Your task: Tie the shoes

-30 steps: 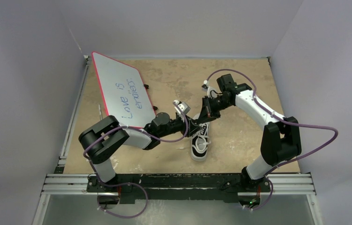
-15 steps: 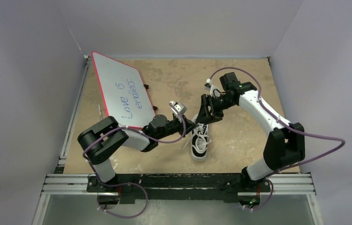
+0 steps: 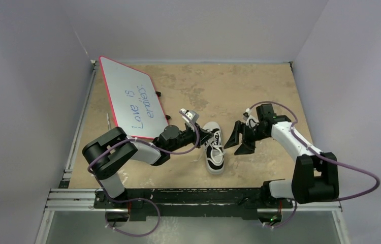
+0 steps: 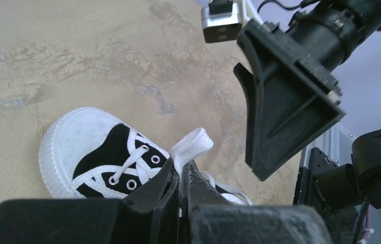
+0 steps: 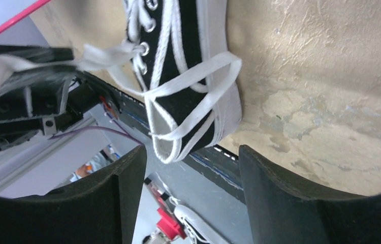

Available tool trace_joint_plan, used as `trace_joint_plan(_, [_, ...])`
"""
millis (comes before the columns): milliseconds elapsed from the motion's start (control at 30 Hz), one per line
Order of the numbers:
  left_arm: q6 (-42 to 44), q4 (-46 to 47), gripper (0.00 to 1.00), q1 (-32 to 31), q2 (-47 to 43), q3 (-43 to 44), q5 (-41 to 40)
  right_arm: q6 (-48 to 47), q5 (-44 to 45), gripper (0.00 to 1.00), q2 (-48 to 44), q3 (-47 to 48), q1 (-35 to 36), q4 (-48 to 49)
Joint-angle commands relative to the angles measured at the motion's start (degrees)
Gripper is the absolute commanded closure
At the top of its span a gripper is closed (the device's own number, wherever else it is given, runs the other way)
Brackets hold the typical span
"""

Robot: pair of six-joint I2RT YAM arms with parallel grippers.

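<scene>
Starting nearest the arm bases: noting the sneaker [image 3: 214, 152] lying on the desk [image 3: 264, 86] a little ahead of them, between the two grippers. Heel facing the bases, white toe cap pointing away.

Seeing the left gripper [image 4: 181, 165] pressing in from the sneaker's left, fingers [image 4: 160, 189] clamping tight on a flat white lace [image 4: 192, 145], with the lace end sticking up past the tips. Failing to see the pinched stretch itself, or the heel, those fingers covering both in the left wrist view. From above, finding the sneaker's left flank hiding under that gripper.

Seeing the right gripper [image 5: 191, 152] sitting just right of the sneaker, fingers spreading wide, gripping nothing, keeping clear of the shoe. Picking out a lace loop [image 5: 226, 60] beyond them, draping over the black side and white sole edge. Not being able to tell whether any knot is holding it.

Farther back on the left, spotting a red-edged whiteboard [image 3: 127, 94] standing tilted. Reading its blue handwriting only in part, the second line staying unclear. Losing its near corner behind the left arm.
</scene>
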Motion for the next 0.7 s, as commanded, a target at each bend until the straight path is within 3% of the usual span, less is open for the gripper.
trace_joint_plan(0, [-2.20, 5.36, 1.00, 0.16, 0.35, 1.23, -0.01, 4.88, -3.76, 0.37, 2.67, -3.45, 0.05, 10.61])
trace_joint_plan(300, [-1.82, 3.31, 1.00, 0.16, 0.90, 2.88, 0.84, 12.34, -3.36, 0.61, 7.37, -8.40, 0.05, 22.33])
trace_joint_plan(667, [-1.96, 1.19, 1.00, 0.00, 0.74, 3.31, 1.86, 23.46, -6.55, 0.57, 10.41, -15.91, 2.20, 35.49])
